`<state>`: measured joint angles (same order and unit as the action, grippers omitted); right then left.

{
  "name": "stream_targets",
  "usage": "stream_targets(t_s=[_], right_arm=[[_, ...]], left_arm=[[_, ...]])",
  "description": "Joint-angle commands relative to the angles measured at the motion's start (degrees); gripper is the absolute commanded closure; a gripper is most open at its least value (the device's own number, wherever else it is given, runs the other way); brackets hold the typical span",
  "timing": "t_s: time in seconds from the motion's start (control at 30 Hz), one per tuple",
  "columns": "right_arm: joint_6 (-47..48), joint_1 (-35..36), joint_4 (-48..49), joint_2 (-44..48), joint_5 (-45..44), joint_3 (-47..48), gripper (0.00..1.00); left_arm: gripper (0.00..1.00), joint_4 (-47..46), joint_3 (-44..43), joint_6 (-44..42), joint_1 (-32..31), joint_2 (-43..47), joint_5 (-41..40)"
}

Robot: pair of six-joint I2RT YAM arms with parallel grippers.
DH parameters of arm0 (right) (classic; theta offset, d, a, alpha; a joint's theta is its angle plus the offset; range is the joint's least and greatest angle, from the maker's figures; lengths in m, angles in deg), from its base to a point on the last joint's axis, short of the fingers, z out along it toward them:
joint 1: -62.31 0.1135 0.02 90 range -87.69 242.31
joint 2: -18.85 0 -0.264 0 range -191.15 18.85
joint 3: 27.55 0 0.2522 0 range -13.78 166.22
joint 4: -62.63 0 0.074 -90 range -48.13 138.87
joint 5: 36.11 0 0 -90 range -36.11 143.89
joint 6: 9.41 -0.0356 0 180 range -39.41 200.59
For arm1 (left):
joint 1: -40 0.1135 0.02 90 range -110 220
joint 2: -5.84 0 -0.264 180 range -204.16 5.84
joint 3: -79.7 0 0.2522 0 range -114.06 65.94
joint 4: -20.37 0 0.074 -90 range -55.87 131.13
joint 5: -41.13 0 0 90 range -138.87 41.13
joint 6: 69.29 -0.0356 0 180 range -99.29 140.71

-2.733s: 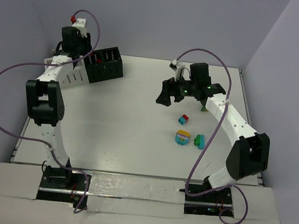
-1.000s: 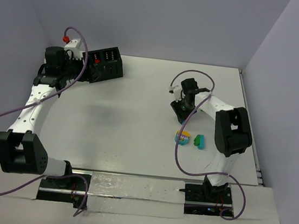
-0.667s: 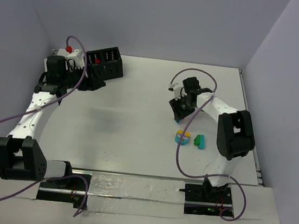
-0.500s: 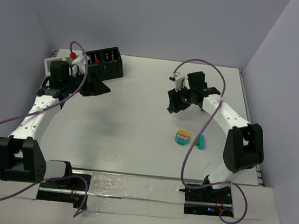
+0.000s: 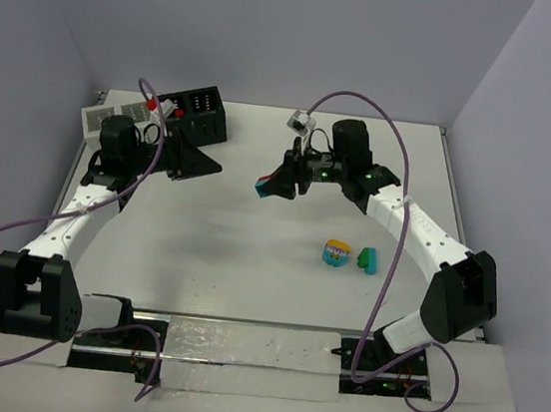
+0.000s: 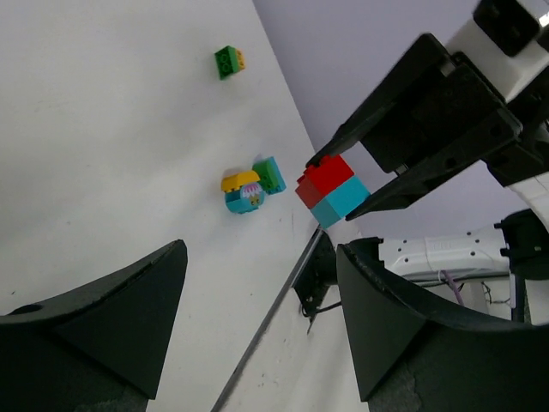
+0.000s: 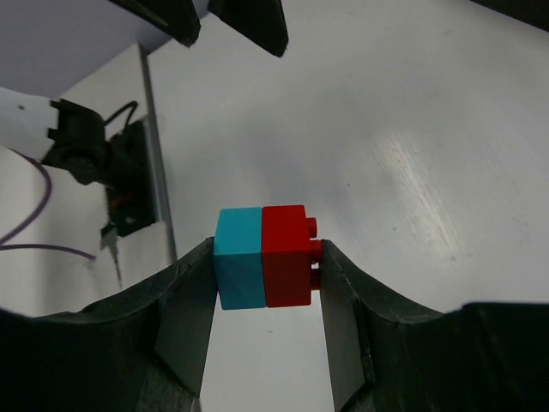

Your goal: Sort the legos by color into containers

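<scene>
A small stack of two legos, a red brick joined to a teal brick, is held in the air above the middle of the desk, a little toward its far edge. The right gripper is clamped on this stack, one finger pressed against the teal side and the other against the red side, with the red brick's studs poking out sideways.

Facing it from the left, near but apart, the left gripper has its jaws spread wide with nothing between them; its wrist camera looks straight at the stack through the gap.

On the desk, right of centre, lies a rounded cyan and yellow piece. Just beside it, on the side toward the right edge, lies a green and teal piece. The left wrist view also shows a green brick with a bit of yellow on it, lying farther off on the desk, well apart from those two.

The black container sits near the far left corner of the desk, with small red shapes showing on its top. The white container is just to its left, closer to the corner, partly hidden by the left arm.
</scene>
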<state>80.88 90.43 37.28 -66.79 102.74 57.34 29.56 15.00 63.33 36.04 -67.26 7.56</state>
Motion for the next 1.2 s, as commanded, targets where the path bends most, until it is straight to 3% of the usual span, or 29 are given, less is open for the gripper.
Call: stream_targets(t_s=[0.0, 0.07, 0.17, 0.2, 0.23, 0.3, 0.33, 0.43, 0.53, 0.77, 1.17], right_arm=[[-15.27, 0.27, 11.33, -0.43, 9.08, 1.38, 0.73], [-20.27, 0.27, 14.48, -0.87, 9.34, 0.7, 0.74], [-26.57, 0.09, 17.44, -1.64, 9.43, 0.16, 0.75], [-30.77, 0.01, 19.66, -2.23, 9.26, -0.6, 0.77], [-33.06, -0.08, 20.86, -2.59, 9.42, -0.97, 0.78], [-37.78, -0.26, 22.61, -3.95, 10.04, -1.24, 0.78], [-39.42, -0.26, 22.75, -4.38, 10.12, -1.25, 0.78], [-44.91, -0.26, 26.48, -6.13, 10.82, -2.19, 0.79], [-50.2, -0.26, 30.04, -7.79, 10.92, -3.43, 0.81], [-56.27, -0.26, 33.62, -9.55, 10.48, -4.73, 0.85], [-60.62, 1.08, 36.86, -10.32, 9.34, -5.91, 0.89]], left_arm=[[0.2, -9.27, -0.29, -0.03, -2.92, 3.78, 2.45], [0.2, -9.33, -0.23, -1.77, -3.11, 4.21, 1.77], [0.2, -3.79, -2.8, -11.68, -3.59, 4.9, 0.43], [0.2, 1.76, -3.86, -20.5, -3.85, 5.15, -1.16], [0.2, 4.37, -4.75, -20.91, -3.86, 5.24, -1.83], [0.21, 12.49, -7.97, -37.18, -3.86, 5.25, -3.68], [0.21, 13.26, -8.21, -38.48, -3.86, 5.47, -3.87], [0.18, 18.94, -9.87, -54.62, -4.02, 7.99, -2.82], [0.15, 19.65, -9.19, -62.62, -4.48, 12.1, -1.44], [0.14, 24.17, -8.04, -68.51, -7.93, 13.98, 2.89], [0.14, 24.0, -7.51, -74.54, -14.76, 12.51, -4.84]])
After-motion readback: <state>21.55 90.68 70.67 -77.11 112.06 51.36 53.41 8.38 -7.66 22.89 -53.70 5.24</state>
